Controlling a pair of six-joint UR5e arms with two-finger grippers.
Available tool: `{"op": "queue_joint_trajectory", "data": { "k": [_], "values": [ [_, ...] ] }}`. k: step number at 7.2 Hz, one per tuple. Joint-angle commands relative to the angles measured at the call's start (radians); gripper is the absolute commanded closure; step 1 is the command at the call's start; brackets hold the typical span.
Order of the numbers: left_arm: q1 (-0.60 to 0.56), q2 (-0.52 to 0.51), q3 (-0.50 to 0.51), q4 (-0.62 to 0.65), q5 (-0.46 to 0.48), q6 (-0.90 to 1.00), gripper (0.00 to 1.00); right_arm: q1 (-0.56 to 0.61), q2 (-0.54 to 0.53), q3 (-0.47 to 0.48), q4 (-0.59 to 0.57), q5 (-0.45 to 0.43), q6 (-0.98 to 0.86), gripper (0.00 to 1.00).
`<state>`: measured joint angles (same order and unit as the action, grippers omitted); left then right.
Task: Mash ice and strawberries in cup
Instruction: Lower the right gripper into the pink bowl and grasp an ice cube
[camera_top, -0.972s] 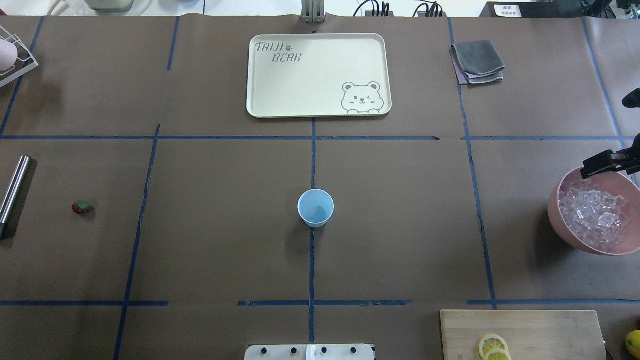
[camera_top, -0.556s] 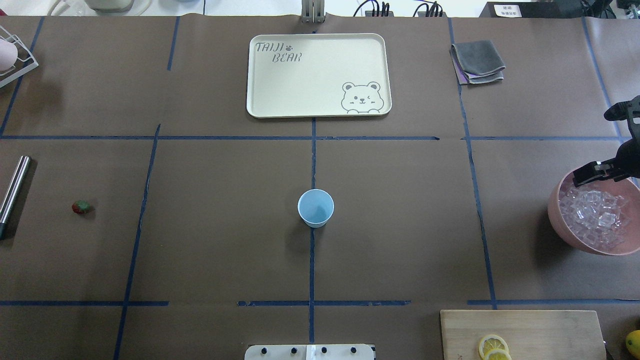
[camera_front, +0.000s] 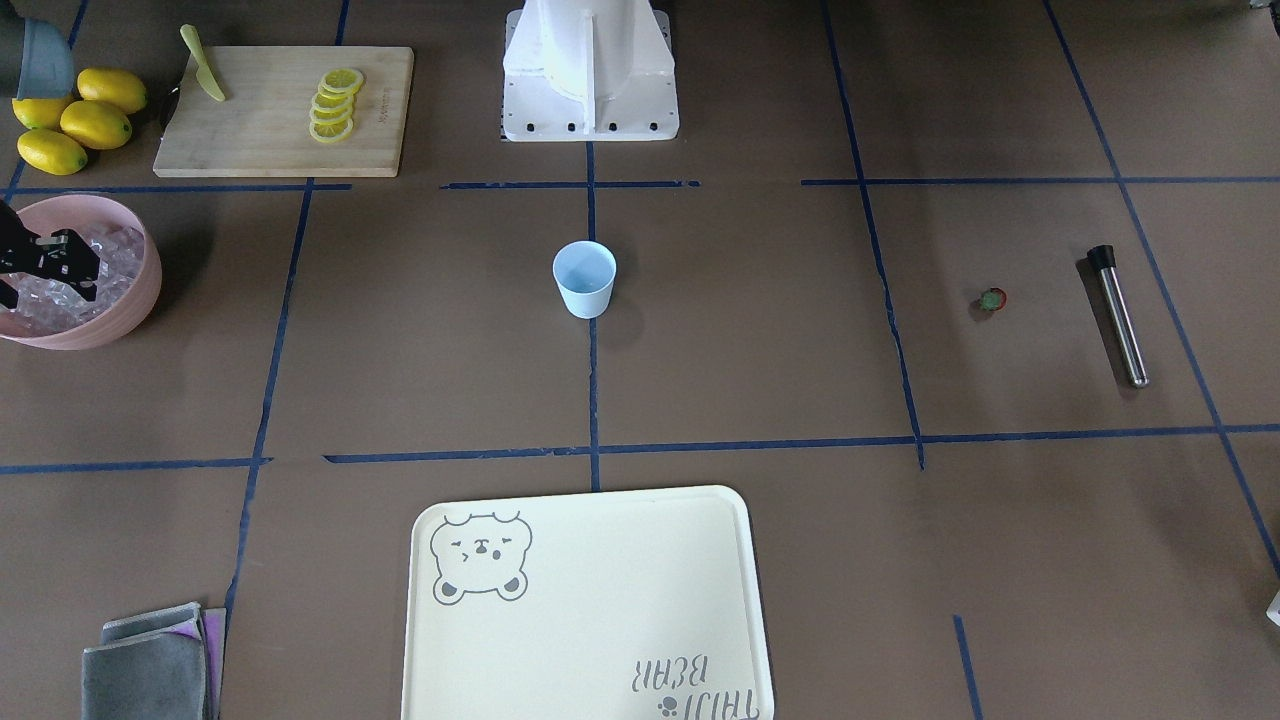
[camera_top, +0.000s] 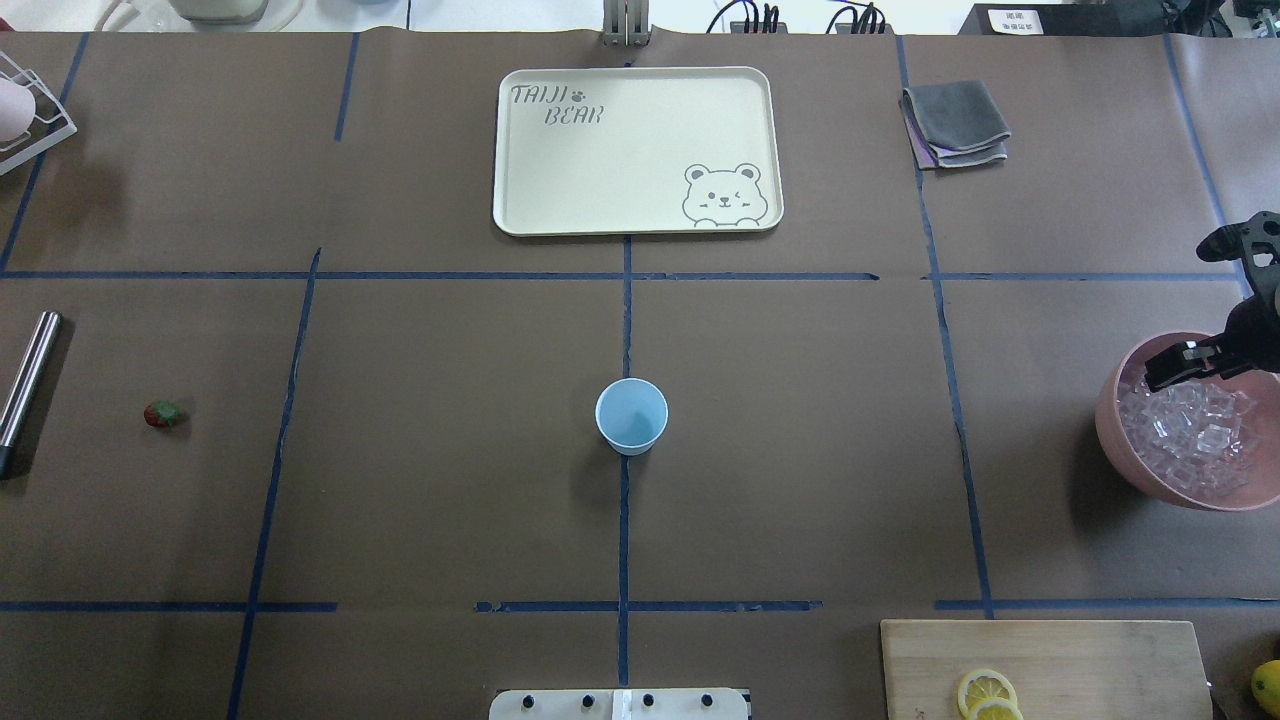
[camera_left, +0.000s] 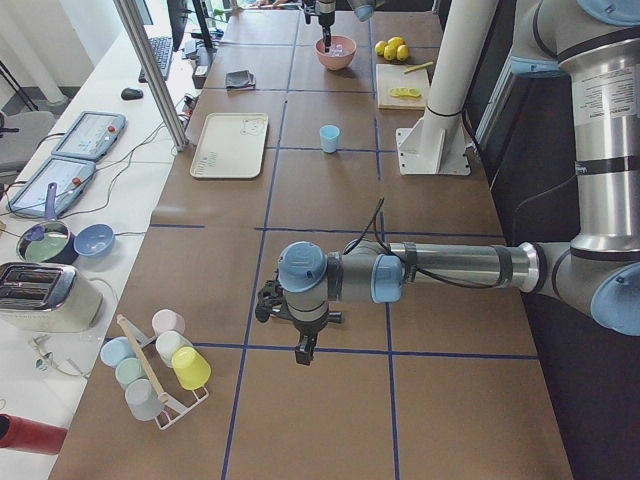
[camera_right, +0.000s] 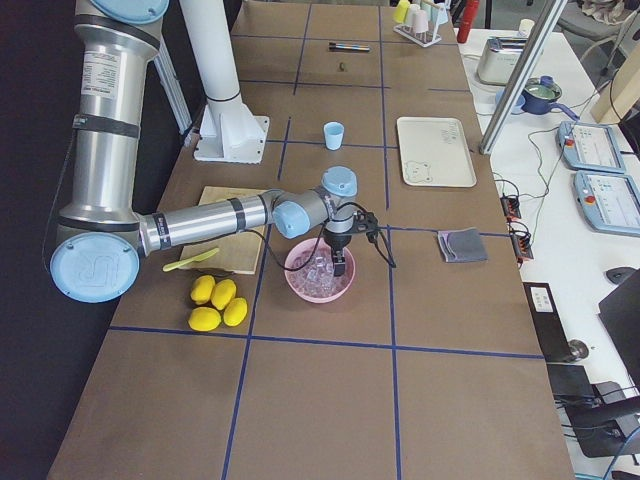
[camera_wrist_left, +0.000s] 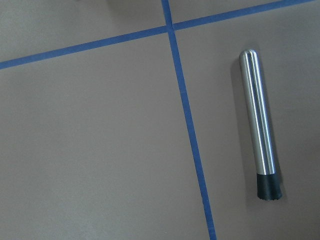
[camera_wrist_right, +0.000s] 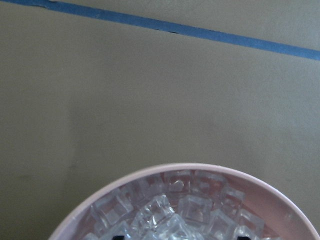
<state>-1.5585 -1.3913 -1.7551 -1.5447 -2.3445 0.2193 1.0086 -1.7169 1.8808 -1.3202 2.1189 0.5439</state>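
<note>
We see the cup (camera_top: 631, 416) upright at the centre of the overhead view, mouth up, sitting on the vertical blue tape line. The strawberry (camera_top: 164, 414) lies on the brown table cover at mid-left of that view, well apart from the cup and near the metal muddler (camera_top: 28, 380) at the left edge. The ice (camera_top: 1190, 435) is piled in the pink bowl (camera_top: 1103, 420) at the right edge, mid-height. The right gripper (camera_top: 1172, 370) hangs over the upper left part of the bowl, pointing down at the cubes. Its jaws look spread: the right wrist view shows two small dark tips set apart over the ice at its bottom edge. They are nearly cut off, so we aren't sure. The left gripper (camera_left: 303, 348) shows only in the left side view, low centre, hanging above the table from an arm stretched out level. We cannot tell whether its jaws are spread or pressed together. Its wrist camera looks down on the metal muddler, which lies beside a blue tape line with its black tip toward the frame's bottom. Other items in the overhead view: cream bear tray (camera_top: 600, 190) top centre, folded grey cloths (camera_top: 955, 122) upper right, cutting board (camera_top: 1080, 650) with lemon slices (camera_top: 986, 692) bottom right. Whole lemons (camera_front: 80, 122) sit beside the board at upper left of the front-facing view.
</note>
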Motion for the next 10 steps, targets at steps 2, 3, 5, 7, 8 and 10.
{"op": "queue_joint_trajectory", "data": {
  "k": [2, 3, 5, 7, 8, 10],
  "values": [
    [0.000, 0.000, -0.001, 0.000, -0.001, 0.000, 0.00, -0.007, -0.012, -0.002, -0.004, 0.004, -0.004, 0.27],
    [0.000, 0.000, -0.001, 0.000, -0.001, 0.000, 0.00, -0.010, -0.019, -0.002, -0.002, 0.004, -0.004, 0.33],
    [0.000, 0.000, -0.001, -0.002, -0.001, 0.000, 0.00, -0.010, -0.018, 0.000, -0.004, 0.016, -0.002, 0.67],
    [0.000, 0.000, -0.001, -0.002, -0.001, 0.000, 0.00, -0.008, -0.018, 0.006, -0.007, 0.026, -0.002, 0.92],
    [0.000, 0.000, -0.001, -0.002, -0.001, 0.000, 0.00, -0.007, -0.015, 0.023, -0.011, 0.027, -0.004, 0.96],
    [0.000, 0.000, -0.001, -0.003, -0.004, 0.000, 0.00, 0.057, 0.016, 0.108, -0.004, 0.029, -0.004, 0.95]
  ]
}}
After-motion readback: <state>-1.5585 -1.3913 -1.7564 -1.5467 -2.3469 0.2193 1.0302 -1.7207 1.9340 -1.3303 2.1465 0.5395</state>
